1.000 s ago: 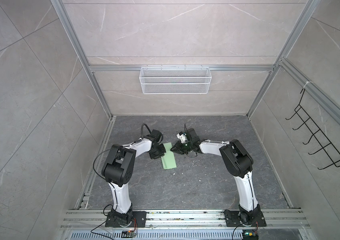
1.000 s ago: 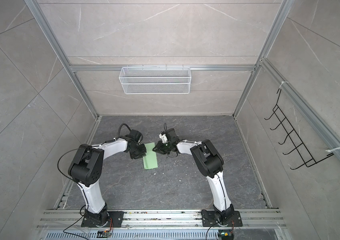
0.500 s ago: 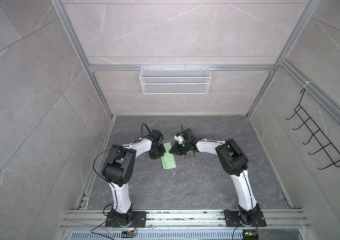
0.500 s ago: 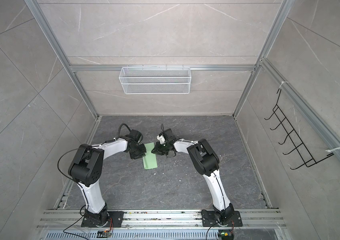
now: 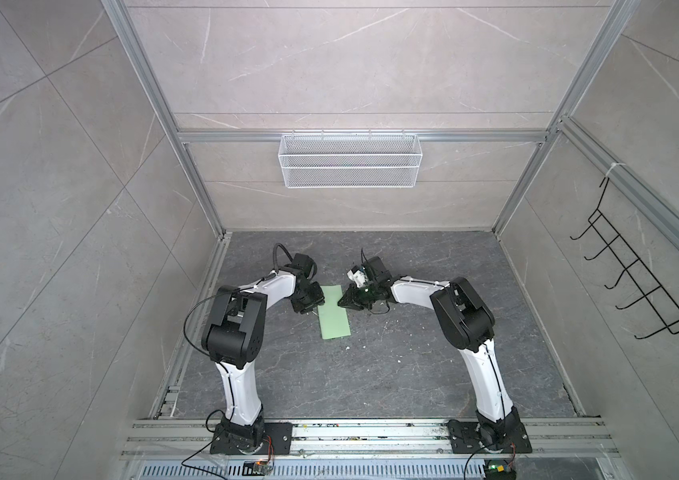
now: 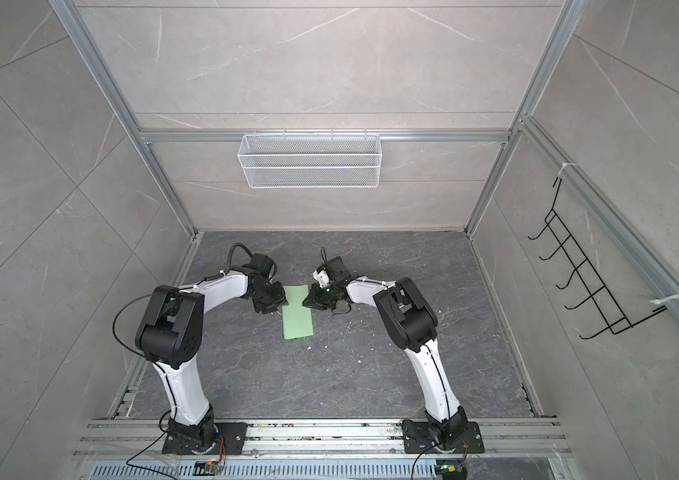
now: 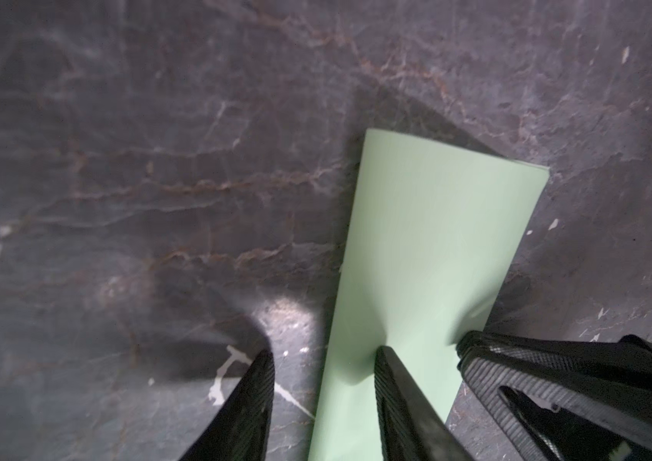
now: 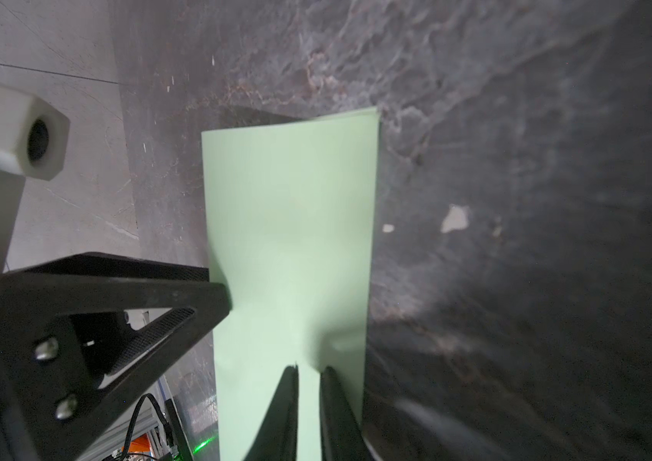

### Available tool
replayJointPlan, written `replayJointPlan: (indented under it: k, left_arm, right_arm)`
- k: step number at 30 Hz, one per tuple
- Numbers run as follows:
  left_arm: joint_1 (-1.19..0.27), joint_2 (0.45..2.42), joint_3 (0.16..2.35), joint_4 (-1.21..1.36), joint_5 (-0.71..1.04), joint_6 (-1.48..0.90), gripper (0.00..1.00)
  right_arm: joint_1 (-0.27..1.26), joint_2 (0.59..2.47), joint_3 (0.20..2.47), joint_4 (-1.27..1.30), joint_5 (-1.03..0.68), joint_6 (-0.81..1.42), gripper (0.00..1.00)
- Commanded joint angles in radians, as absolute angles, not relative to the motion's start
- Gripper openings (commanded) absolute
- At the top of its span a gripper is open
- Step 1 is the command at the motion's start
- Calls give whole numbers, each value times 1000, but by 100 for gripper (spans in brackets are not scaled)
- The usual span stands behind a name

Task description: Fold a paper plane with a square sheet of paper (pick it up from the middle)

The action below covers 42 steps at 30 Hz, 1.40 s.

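On my feed the square sheet of paper (image 5: 334, 319), thin matte pale green and lying as a long narrow strip, rests flat on the dark grey veined stone tabletop (image 5: 412, 365), midway between the 2 arms in both top views. Both black grippers meet it at its far end. The left gripper (image 7: 325, 353) stands released: its 2 fingers are spread, 1 tip over bare stone just beside the strip's long edge, the other finger (image 7: 404, 395) over the green surface. The right gripper (image 8: 309, 369) comes in from the opposite long edge, its 2 fingers nearly together with a slit of green showing between them, tips on the sheet where it puckers slightly; whether they actually pinch the paper I cannot tell. At the strip's near end I see 2 layers a little out of line
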State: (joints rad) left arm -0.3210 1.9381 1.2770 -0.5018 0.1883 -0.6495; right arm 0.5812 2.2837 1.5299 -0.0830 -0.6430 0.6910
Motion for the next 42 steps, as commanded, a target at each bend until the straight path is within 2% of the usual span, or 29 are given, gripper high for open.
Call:
replayJointPlan:
  k: [1, 7, 14, 23, 32, 42]
  left_arm:
    - [-324, 1978, 1311, -549, 201, -590, 43]
    - [-324, 2009, 1326, -577, 180, -580, 33]
    - [-326, 2019, 1314, -610, 105, -578, 23]
    - [-329, 2034, 1319, -619, 73, -580, 20]
    - [-339, 2053, 1333, -646, 26, -584, 20]
    - [-347, 2070, 1357, -689, -14, -603, 23]
  right_arm:
    - [592, 2327, 1516, -139, -610, 678, 16]
    - [592, 2320, 1522, -122, -621, 689, 18]
    - [582, 2241, 1506, -26, -621, 722, 30]
    - [556, 2143, 1375, 126, -559, 783, 30]
    - [549, 2091, 1305, 159, -497, 780, 29]
    - [581, 2134, 1359, 106, -609, 723, 19]
